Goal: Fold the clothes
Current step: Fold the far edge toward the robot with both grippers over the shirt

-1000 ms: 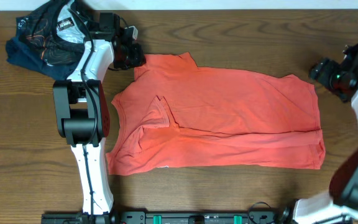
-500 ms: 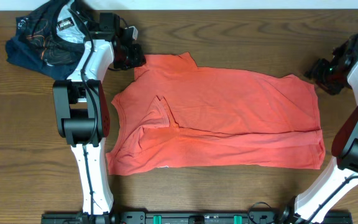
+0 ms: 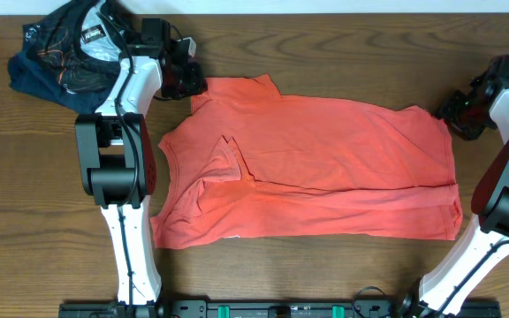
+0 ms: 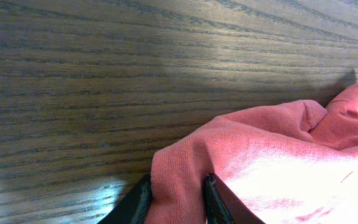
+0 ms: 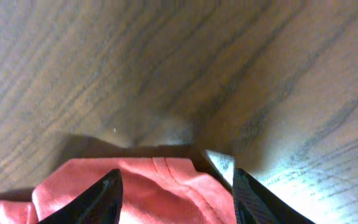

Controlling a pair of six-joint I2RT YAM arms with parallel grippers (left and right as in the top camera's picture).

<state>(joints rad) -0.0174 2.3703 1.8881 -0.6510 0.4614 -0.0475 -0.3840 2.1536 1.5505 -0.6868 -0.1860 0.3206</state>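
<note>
Left end effector (image 4: pixel 178 196): part open around a bunched fold of the coral T-shirt (image 3: pixel 325 168), cloth between the two fingers, so that corner isn't secured yet. It sits just beside the dark garment (image 3: pixel 51 62), on the side facing the shirt. Right end effector (image 5: pixel 176 179): fingers apart, straddling the shirt's hem corner. Cloth lies between them but I see no pinch, so treat it as not gripped. It is well apart from the dark garment, at the opposite end of the shirt. The shirt lies flat on the tabletop (image 3: pixel 25 221), starting just beside the dark garment and running away from it. Its long axis goes across from one arm to the other, neck end toward the dark garment, hem end away. Both end effectors are on the same long edge, the one level with the dark garment and far from the arm bases, and the rest of the shirt spreads from them back toward the bases. One sleeve (image 3: pixel 228 161) is turned in over the body. My read: the next move hinges on both sides getting a real bite on their corners, after which both can carry the long edge over toward the bases. Risk: the right catches only the hem's lip and the edge drags skewed.
</note>
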